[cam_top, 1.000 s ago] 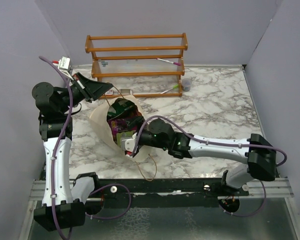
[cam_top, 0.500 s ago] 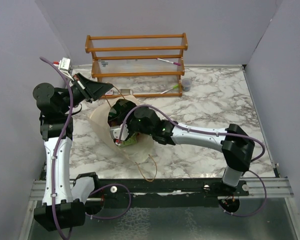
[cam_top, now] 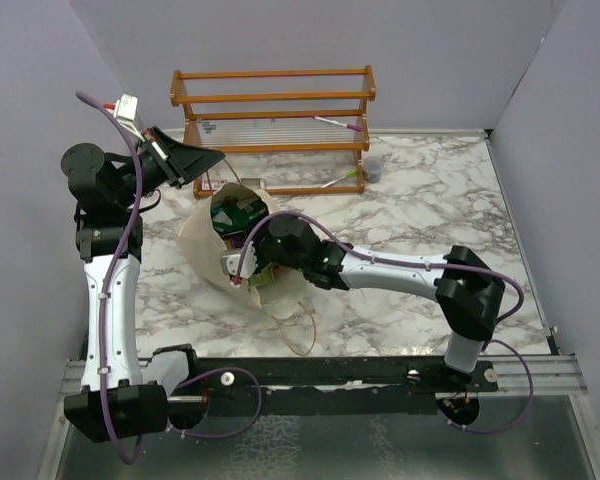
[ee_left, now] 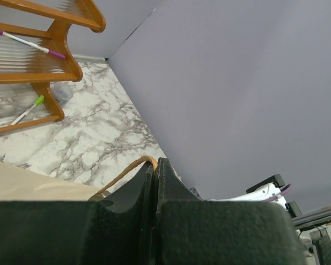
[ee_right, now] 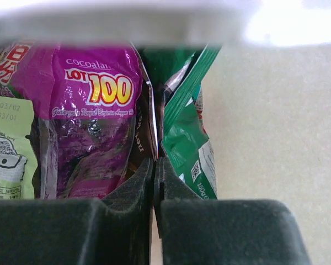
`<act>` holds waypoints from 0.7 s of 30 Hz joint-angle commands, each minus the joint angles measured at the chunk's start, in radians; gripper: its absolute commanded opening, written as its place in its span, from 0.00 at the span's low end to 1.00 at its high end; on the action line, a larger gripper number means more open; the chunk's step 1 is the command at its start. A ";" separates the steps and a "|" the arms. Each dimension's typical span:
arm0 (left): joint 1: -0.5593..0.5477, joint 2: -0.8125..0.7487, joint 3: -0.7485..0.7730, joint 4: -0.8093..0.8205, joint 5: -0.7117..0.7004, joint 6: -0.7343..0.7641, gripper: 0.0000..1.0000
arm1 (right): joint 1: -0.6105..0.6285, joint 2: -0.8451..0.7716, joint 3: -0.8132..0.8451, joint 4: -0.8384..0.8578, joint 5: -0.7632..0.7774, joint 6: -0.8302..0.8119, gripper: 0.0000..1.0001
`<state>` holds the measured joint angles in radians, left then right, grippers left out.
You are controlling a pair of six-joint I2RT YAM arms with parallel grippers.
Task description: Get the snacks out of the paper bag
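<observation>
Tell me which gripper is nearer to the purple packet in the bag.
Right. The right gripper is inside the paper bag, closed at the edge of the purple packet. The left gripper is outside, at the bag's far rim, shut on the cord handle.

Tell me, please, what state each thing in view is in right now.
paper bag, open, held up by one handle
left gripper, shut on the cord handle
right gripper, inside the bag, shut on the edge of a snack packet
purple packet, not yet out of the bag
green packet, not yet out of the bag
</observation>
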<state>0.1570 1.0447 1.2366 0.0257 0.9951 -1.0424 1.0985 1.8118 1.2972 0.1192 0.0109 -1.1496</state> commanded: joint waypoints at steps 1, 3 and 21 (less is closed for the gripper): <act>0.002 -0.023 0.064 0.047 -0.001 0.007 0.00 | 0.001 -0.093 -0.079 0.197 0.004 0.077 0.01; 0.001 -0.030 0.061 0.013 -0.008 0.033 0.00 | 0.001 -0.131 -0.108 0.260 0.015 0.097 0.01; 0.002 -0.056 0.102 -0.182 -0.205 0.122 0.00 | 0.000 -0.368 -0.100 0.219 -0.153 0.371 0.01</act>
<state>0.1558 1.0225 1.3003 -0.1963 0.8879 -0.9035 1.0973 1.5219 1.1629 0.2588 -0.0307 -0.8623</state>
